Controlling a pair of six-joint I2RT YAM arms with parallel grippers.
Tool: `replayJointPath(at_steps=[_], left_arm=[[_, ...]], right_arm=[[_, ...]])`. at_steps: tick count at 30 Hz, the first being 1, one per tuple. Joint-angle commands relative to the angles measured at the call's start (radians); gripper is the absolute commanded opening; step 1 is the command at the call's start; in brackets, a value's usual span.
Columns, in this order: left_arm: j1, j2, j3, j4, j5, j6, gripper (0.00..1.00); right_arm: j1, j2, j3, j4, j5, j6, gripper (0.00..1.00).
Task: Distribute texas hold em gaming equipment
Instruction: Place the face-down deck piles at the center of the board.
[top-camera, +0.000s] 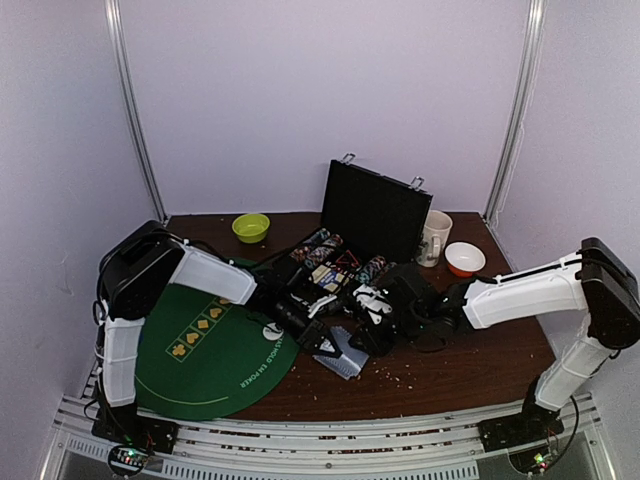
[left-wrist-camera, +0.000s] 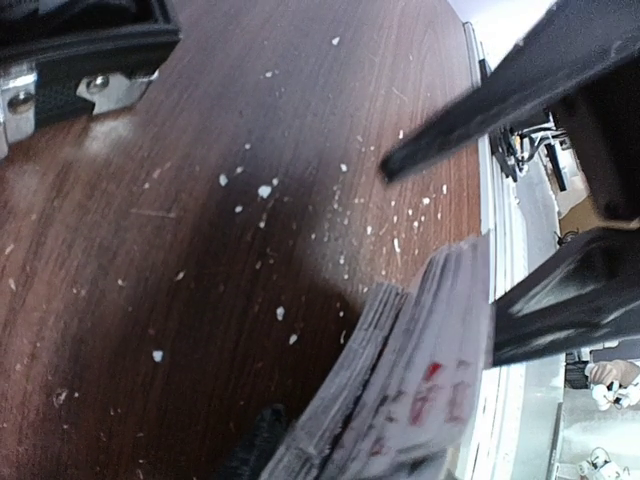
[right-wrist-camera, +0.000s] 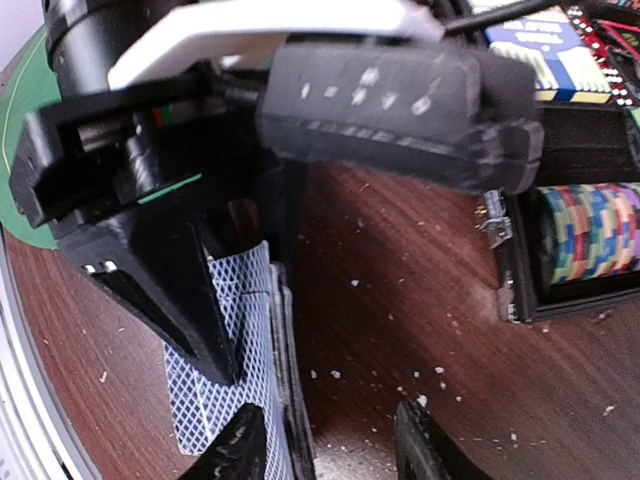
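Observation:
A stack of grey-blue-backed playing cards (right-wrist-camera: 225, 360) stands on edge on the brown table, just right of the green mat. My right gripper (right-wrist-camera: 335, 450) is open and straddles the stack: one finger lies by the card backs and the other is a wide gap away. My left gripper (top-camera: 328, 343) reaches in from the left, and one of its black fingers (right-wrist-camera: 170, 300) lies over the card backs. In the left wrist view the cards (left-wrist-camera: 420, 380) fan loosely beside a dark finger (left-wrist-camera: 260, 440); whether they are clamped is unclear. Poker chips (right-wrist-camera: 590, 230) sit in the case tray. A white dealer disc (top-camera: 271, 331) lies on the mat.
The open black case (top-camera: 375, 210) stands behind the grippers, with rows of chips (top-camera: 325, 262) and a blue card box (right-wrist-camera: 545, 55). A green felt mat (top-camera: 200, 350) covers the left. A lime bowl (top-camera: 250, 228), a white mug (top-camera: 435, 238) and an orange bowl (top-camera: 465, 259) stand at the back. Crumbs dot the wood.

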Motion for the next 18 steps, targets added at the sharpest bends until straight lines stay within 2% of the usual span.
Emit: replayJointPath(at_steps=[1, 4, 10, 18], left_arm=[[0.002, 0.011, 0.009, -0.045, -0.096, 0.034, 0.43], [0.002, -0.001, 0.007, -0.049, -0.106, 0.045, 0.50], [0.007, -0.025, 0.009, -0.039, -0.098, 0.049, 0.53], [0.036, -0.025, 0.005, -0.064, -0.123, 0.061, 0.56]], right_arm=[[-0.006, 0.024, -0.011, 0.030, -0.037, -0.015, 0.44], [-0.007, 0.035, -0.013, 0.046, -0.042, -0.005, 0.41], [-0.007, 0.074, -0.002, 0.061, -0.069, 0.016, 0.36], [-0.012, -0.006, 0.006, 0.059, -0.052, 0.068, 0.42]])
